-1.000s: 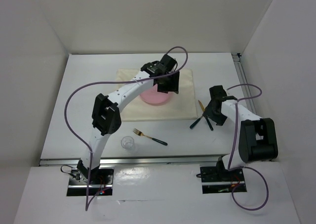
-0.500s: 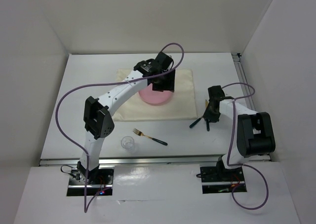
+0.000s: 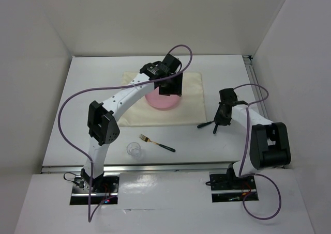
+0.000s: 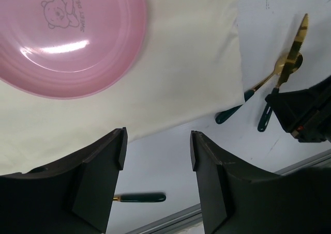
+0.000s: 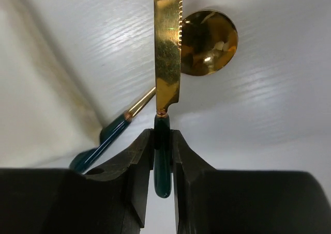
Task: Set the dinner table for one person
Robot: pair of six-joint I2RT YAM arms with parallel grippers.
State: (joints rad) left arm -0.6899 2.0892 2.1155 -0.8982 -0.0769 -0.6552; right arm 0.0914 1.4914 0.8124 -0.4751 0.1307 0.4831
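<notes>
My right gripper (image 5: 163, 138) is shut on the dark green handle of the gold knife (image 5: 168, 53), which lies on the white dinner table (image 3: 93, 105) just right of the cream placemat (image 3: 194, 97). The gold spoon (image 5: 209, 43) lies beside the knife, its green handle (image 3: 206, 124) angled left. My left gripper (image 4: 156, 151) hangs open and empty above the pink plate (image 4: 67, 37). From above, the left gripper (image 3: 170, 84) covers part of the plate (image 3: 161, 102), and the right gripper (image 3: 222, 115) hides the knife blade.
A fork (image 3: 156, 142) with a green handle (image 4: 139, 197) lies on the table in front of the placemat. A small clear glass (image 3: 134, 150) stands left of it, near the front rail (image 3: 155, 168). Another metal rail (image 3: 254, 84) borders the right edge.
My right gripper has shut on the knife handle, and the spoon handle has swung a little. The left gripper has drawn back slightly over the plate, and its elbow has moved left.
</notes>
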